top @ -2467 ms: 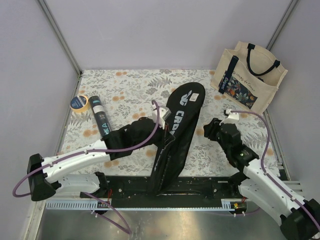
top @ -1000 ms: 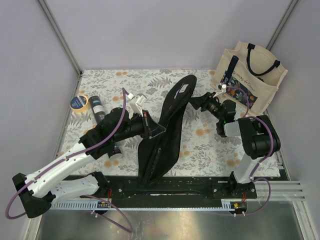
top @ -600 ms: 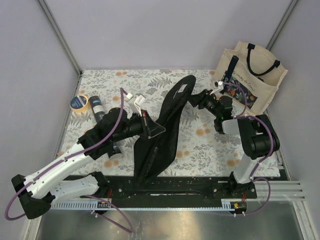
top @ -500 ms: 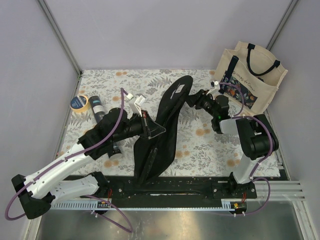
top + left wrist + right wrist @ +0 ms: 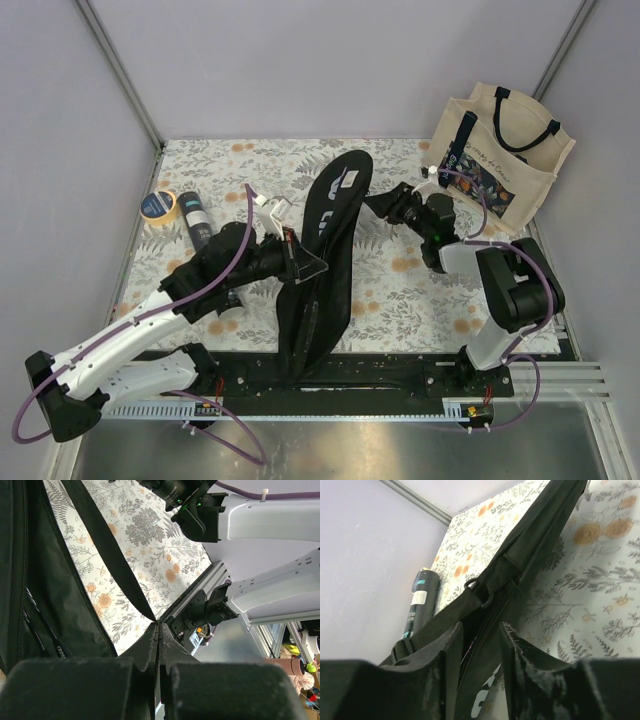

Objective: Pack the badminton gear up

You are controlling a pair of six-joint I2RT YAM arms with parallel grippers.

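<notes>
The long black racket bag point(image 5: 320, 290) lies along the middle of the floral mat, its top end raised and tilted toward the back. My left gripper point(image 5: 312, 266) is shut on the tip of the bag's black strap point(image 5: 107, 550); in the left wrist view the left gripper point(image 5: 158, 626) has its jaws pressed together on it. My right gripper point(image 5: 372, 203) is at the bag's upper right edge. In the right wrist view the right gripper point(image 5: 481, 625) straddles the bag point(image 5: 540, 535) edge with its jaws still apart. The black tube point(image 5: 197, 222) lies at the left.
A yellow-rimmed tape roll point(image 5: 158, 205) sits beside the tube point(image 5: 422, 600) near the left wall. The cream tote bag point(image 5: 500, 150) stands in the back right corner, close behind my right arm. A metal rail point(image 5: 350, 375) runs along the near edge.
My right gripper has moved left onto the bag's upper edge and its jaws have narrowed. The bag's raised top has swung left. The left gripper keeps its hold on the strap.
</notes>
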